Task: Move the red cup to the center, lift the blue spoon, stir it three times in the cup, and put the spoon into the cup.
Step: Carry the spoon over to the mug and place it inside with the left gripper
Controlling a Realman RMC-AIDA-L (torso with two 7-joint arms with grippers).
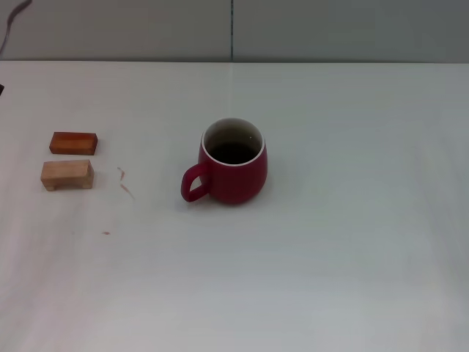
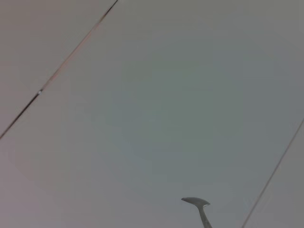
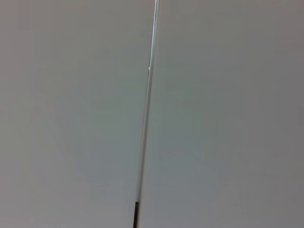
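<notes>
The rounded dark red ceramic mug (image 1: pixel 233 163) stands mid-table; the spoon is already lifted. Spoon seen in the left wrist view, right gripper unseen; left jaws nearly closed on the spoon, right jaw state cannot be told.

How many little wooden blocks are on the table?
2. Both sit at the table's left side, left of the red cup: a reddish-brown block farther back, and a pale wooden block just in front of it. Nothing seems to hide more.
</notes>
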